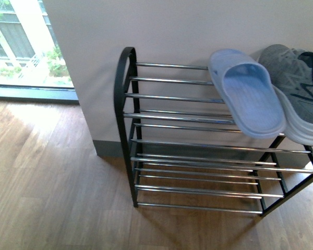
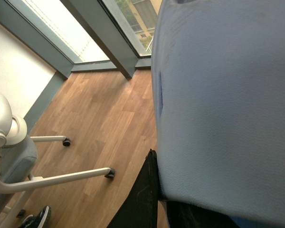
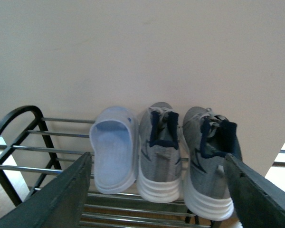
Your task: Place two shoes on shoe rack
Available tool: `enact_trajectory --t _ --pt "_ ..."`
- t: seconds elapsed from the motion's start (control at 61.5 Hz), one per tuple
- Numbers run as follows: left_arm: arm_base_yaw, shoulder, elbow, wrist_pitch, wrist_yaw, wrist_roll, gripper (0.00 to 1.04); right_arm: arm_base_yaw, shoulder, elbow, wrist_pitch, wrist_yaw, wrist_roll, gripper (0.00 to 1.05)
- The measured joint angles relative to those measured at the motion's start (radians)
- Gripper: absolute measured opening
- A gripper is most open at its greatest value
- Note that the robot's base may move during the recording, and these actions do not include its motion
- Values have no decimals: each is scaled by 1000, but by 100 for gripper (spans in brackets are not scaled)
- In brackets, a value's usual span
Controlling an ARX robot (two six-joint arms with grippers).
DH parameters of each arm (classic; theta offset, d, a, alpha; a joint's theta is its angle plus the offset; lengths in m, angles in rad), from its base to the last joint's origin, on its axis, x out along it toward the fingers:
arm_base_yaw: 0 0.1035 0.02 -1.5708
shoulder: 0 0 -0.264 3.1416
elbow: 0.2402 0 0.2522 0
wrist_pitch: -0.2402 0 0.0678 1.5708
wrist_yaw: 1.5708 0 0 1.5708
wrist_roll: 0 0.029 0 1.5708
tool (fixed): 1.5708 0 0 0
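Two grey knit sneakers (image 3: pixel 187 161) already sat on the chrome-rod rack (image 1: pixel 188 156), so I judged my wide-open, empty right tool (image 3: pixel 156 190) should back straight off.

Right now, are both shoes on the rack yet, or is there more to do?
Both grey sneakers already sit side by side on the shoe rack's top shelf, beside a light blue slipper. The right gripper is open and holds nothing. The left wrist view shows light blue material up close, so the left gripper's state is unclear. Little looks left.
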Motion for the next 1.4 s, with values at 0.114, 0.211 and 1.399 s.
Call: enact_trajectory --t 0.114,0.211,1.399 --pt "-11 6 7 -26 -12 -44 2 0 -1 0 0 5 0 95" --pt "-65 56 66 -68 24 -236 2 0 -1 0 -2 11 2 96" --pt "-58 1314 1254 -401 498 -313 2 1 0 0 -2 5 3 96"
